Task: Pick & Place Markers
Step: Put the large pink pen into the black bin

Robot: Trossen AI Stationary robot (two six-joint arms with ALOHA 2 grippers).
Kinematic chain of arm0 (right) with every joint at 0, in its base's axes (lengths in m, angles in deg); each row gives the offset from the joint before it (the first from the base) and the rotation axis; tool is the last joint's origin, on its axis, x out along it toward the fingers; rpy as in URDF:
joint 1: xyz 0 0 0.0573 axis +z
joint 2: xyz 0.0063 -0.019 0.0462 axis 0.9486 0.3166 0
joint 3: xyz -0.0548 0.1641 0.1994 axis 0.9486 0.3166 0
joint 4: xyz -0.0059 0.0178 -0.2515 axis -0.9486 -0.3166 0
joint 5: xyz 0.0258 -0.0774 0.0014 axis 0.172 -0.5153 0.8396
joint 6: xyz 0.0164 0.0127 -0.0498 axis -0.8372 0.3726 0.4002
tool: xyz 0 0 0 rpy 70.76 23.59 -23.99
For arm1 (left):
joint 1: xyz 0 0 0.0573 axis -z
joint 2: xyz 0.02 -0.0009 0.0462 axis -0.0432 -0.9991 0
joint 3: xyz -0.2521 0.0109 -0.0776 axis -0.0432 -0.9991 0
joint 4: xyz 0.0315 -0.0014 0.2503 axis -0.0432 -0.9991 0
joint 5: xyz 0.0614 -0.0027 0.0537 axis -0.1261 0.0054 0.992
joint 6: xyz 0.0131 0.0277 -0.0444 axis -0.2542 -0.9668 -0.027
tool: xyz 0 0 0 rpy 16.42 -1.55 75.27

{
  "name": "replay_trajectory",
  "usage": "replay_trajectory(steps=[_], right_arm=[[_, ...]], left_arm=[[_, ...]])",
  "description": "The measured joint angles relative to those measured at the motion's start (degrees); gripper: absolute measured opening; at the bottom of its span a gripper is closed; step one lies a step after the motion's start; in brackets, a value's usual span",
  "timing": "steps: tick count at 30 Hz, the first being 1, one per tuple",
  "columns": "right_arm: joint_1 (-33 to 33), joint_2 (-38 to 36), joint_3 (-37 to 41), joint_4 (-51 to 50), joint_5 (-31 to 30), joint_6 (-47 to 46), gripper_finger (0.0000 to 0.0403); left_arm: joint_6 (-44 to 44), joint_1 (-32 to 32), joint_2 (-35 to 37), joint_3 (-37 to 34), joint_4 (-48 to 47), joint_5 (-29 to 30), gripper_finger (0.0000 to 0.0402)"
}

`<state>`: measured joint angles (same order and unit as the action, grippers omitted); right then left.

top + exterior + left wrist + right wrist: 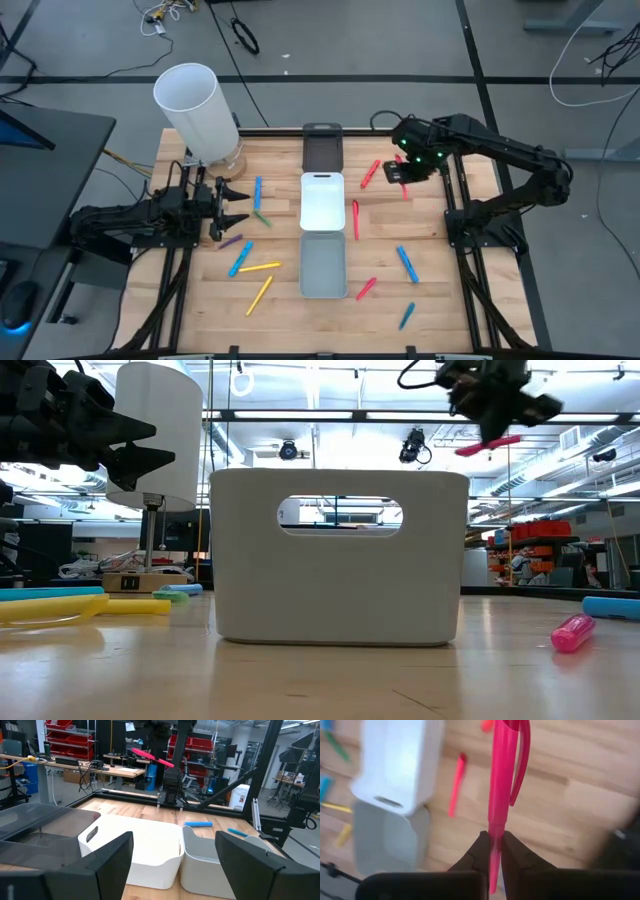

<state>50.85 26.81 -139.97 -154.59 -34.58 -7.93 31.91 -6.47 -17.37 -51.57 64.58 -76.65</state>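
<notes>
Three rectangular trays run in a line down the middle of the wooden plank counter [440,300]: a black tray [322,148] at the far edge, a glossy white tray [322,202], then a grey tray [323,264]. A tall white cylinder [195,112] stands at the far left corner. Slender markers [250,267] lie scattered on both sides. The right gripper [493,851], raised right of the white tray, clamps a pink marker [501,790]. The left gripper [240,206] hovers near the left edge, fingers spread, holding nothing.

high: overhead, straight down | low: tabletop level | shared: grey tray [322,200] [338,555]
</notes>
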Motion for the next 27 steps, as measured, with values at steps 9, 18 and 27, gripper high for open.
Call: replay_trajectory(steps=[9,18,27], right_arm=[[-3.0,6.5,0.0,20.3,1.8,0.1,0.0019],[-6.7,12.8,0.0,33.1,7.4,0.0,0.0018],[-10.1,19.8,-9.3,31.6,9.0,3.7,0.0012]], left_arm=[[0.0,0.0,0.0,0.0,0.0,0.0,0.0288],[0.0,0.0,0.0,0.0,0.0,0.0,0.0288],[0.0,0.0,0.0,0.0,0.0,0.0,0.0288]])
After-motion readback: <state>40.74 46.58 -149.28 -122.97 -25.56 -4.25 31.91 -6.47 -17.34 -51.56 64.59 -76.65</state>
